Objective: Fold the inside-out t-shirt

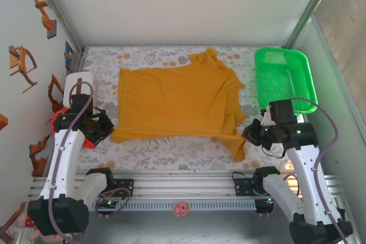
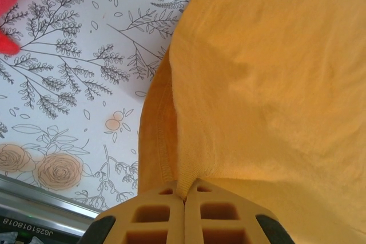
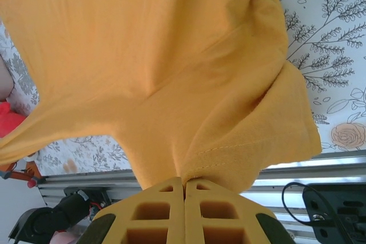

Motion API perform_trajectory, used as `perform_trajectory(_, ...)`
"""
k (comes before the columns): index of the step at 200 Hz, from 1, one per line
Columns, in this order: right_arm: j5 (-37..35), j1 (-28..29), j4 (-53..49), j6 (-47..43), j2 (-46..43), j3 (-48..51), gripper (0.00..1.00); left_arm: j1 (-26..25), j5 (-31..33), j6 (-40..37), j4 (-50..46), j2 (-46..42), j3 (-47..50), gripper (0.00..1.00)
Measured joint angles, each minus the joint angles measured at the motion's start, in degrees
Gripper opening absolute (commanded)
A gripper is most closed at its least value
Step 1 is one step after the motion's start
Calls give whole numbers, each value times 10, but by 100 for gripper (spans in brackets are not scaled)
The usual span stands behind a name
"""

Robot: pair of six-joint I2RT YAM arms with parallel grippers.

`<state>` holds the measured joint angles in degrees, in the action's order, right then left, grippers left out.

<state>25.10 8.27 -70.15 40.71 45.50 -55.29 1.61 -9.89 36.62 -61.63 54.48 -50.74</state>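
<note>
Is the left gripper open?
No, the left gripper is shut, pinching the edge of the shirt between its fingers.

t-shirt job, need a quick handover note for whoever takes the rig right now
Left gripper: shut on the t-shirt at its near-left corner.
Right gripper: shut on its near-right corner.
The t-shirt lies spread on the table, green basket to its right.
Done: both near corners pinched; no fold visible yet.
To do: probably carry the near edge over to the far one, then fold again.

T-shirt (image 1: 171,104) on table (image 1: 154,154), basket (image 1: 284,78) rightward
</note>
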Motion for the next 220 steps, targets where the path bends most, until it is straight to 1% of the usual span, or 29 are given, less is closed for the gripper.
perform_trajectory(19,-1,0,23,-3,35,-6,0,0,0,0,21,32,-9,0)
perform_trajectory(42,-5,0,66,-18,111,-35,0,2,-3,-6,57,98,-31,0)
perform_trajectory(78,-19,0,144,-59,262,-93,0,3,-3,-28,108,234,-103,0)
perform_trajectory(118,-35,0,195,-93,436,-213,0,3,-11,-47,144,389,-200,1)
perform_trajectory(128,-38,0,205,-97,480,-249,0,3,-13,-51,147,424,-225,7)
perform_trajectory(132,-38,0,208,-98,502,-268,6,3,-13,-52,148,439,-237,11)
perform_trajectory(134,-39,0,211,-99,508,-273,11,3,-14,-53,148,443,-240,14)
perform_trajectory(142,-37,0,221,-100,546,-304,23,3,-14,-61,149,473,-263,29)
perform_trajectory(149,-37,0,230,-101,575,-328,29,3,-14,-63,150,495,-283,41)
perform_trajectory(153,-37,0,237,-105,588,-337,32,3,-14,-64,150,506,-294,45)
perform_trajectory(167,-38,0,264,-108,613,-347,39,4,-15,-69,150,547,-337,56)
perform_trajectory(178,-43,0,270,-106,610,-341,43,7,-16,-75,152,566,-361,61)
perform_trajectory(190,-53,0,277,-105,587,-321,45,9,-17,-76,155,568,-373,63)
perform_trajectory(205,-72,0,285,-106,529,-267,48,11,-19,-76,157,553,-375,65)
perform_trajectory(210,-78,0,284,-105,509,-249,51,12,-21,-75,158,545,-374,66)
perform_trajectory(220,-93,0,282,-108,465,-207,53,12,-24,-73,164,524,-363,66)
